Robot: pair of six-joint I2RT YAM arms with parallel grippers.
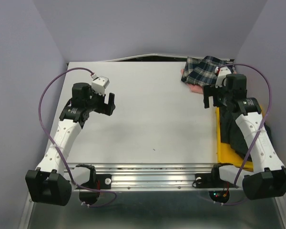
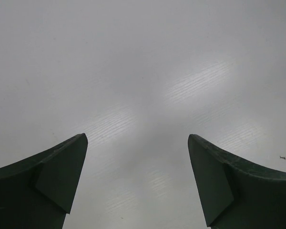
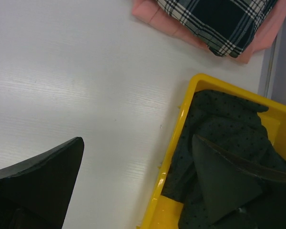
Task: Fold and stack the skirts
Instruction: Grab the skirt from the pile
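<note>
Three skirts: plaid, pink, charcoal; one yellow tray

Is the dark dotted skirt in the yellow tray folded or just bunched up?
Bunched up. The dark dotted skirt lies rumpled in uneven creases inside the yellow tray, with no flat folded edges showing.

1. The flat white rectangular table is carrying everything, and its matte surface is catching faint streaks of light.
2. A soft pink cloth skirt is lying directly on it at the far right corner, peeking out from under a navy-green-white plaid cloth skirt that is covering most of it.
3. A yellow plastic tray is sitting along the table's right edge, near the pink skirt but apart from it.
4. A tiny dark speck is resting on the bare middle, toward the near edge.
</note>
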